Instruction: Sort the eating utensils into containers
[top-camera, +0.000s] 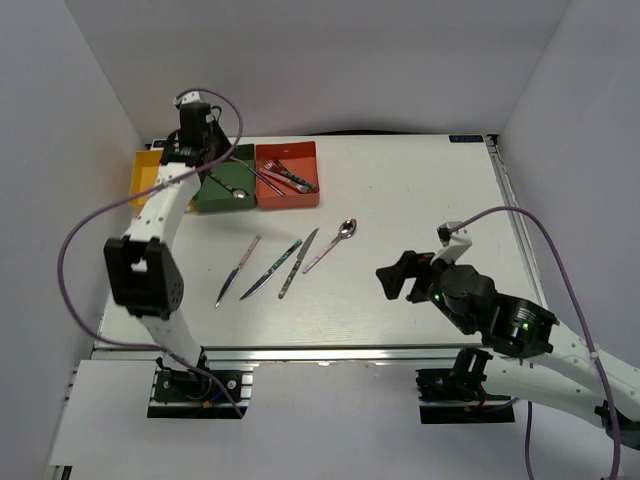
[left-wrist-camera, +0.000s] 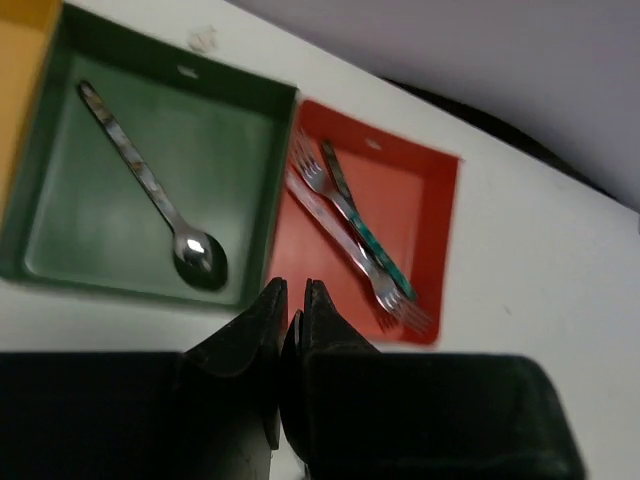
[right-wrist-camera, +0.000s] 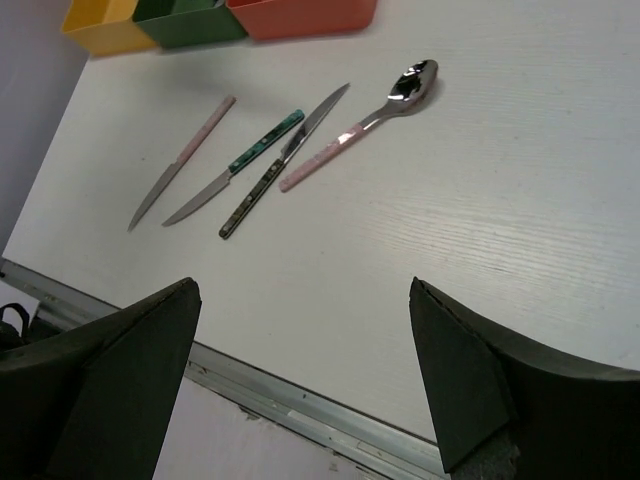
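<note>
Three knives lie on the table: one pink-handled (top-camera: 238, 269) (right-wrist-camera: 180, 163), one green-handled (top-camera: 270, 270) (right-wrist-camera: 236, 166), one dark-handled (top-camera: 298, 262) (right-wrist-camera: 283, 163). A pink-handled spoon (top-camera: 332, 243) (right-wrist-camera: 360, 124) lies to their right. The green bin (top-camera: 213, 193) (left-wrist-camera: 265, 160) holds one spoon (left-wrist-camera: 150, 188). The red-orange bin (top-camera: 304, 172) (left-wrist-camera: 430, 230) holds a few forks (left-wrist-camera: 355, 235). The yellow bin (top-camera: 143, 175) is at the far left. My left gripper (top-camera: 210, 168) (left-wrist-camera: 288, 292) is shut on a thin utensil above the near walls of the green and red bins. My right gripper (top-camera: 395, 275) (right-wrist-camera: 303, 290) is open and empty, right of the loose utensils.
The bins stand in a row at the table's back left, against the left wall. The metal front rail (right-wrist-camera: 300, 405) of the table runs under my right gripper. A purple cable (top-camera: 70, 250) loops from the left arm.
</note>
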